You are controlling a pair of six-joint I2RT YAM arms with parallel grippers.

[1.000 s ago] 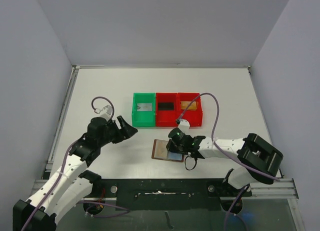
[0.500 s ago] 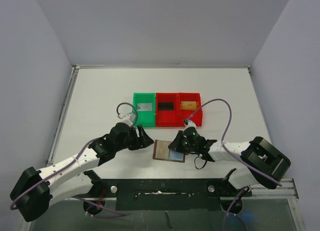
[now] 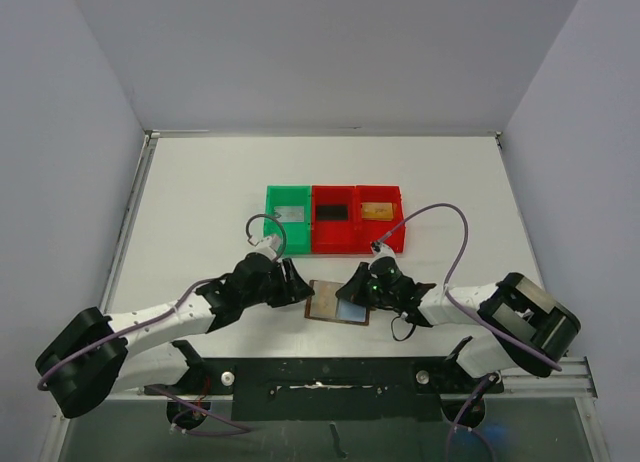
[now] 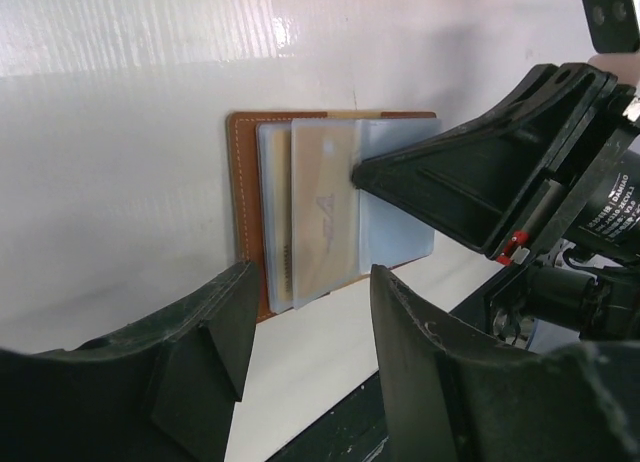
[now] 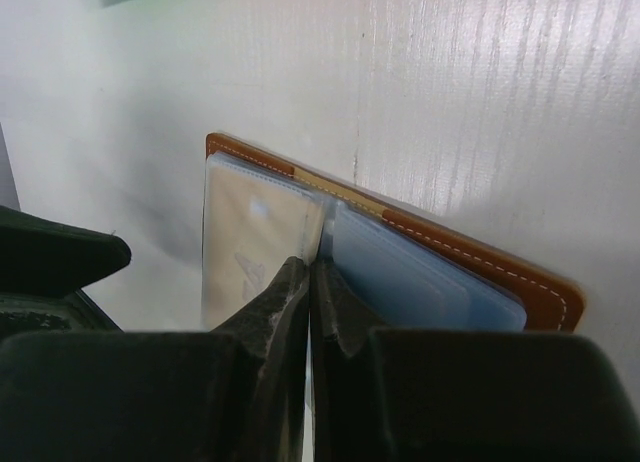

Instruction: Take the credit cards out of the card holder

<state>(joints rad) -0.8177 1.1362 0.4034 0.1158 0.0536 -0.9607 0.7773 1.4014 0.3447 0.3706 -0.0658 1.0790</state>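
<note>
Two sets of fingers attend one card holder (image 3: 325, 300), which lies opened flat on the bench (image 3: 200, 202) at lower centre of the overhead view, below the row of green and red bins (image 3: 333, 246).

The right fingers (image 5: 285, 307) are clenched tip to tip. They bear on the holder's centre fold, with the sleeved gold card (image 5: 250, 237) to frame left and the pale blue sleeves (image 5: 420, 282) to frame right. Whether they nip a sleeve edge or merely press down cannot be determined from these views.

The left fingers (image 4: 205, 332) stand released with nothing between them, just short of the holder's near edge. The gold card sits ahead of their gap, apart from both pads.

Assessment: the step in hand appears to be the left arm's approach to draw out the gold card. For a sound extraction:
- Hold the right-side pressure on the fold steady, so the holder cannot slide.
- Bring the left fingers in low and square to the card's exposed edge.
- Close on the card alone, not on sleeve or leather.
- Pull straight along the sleeve's opening.
</note>
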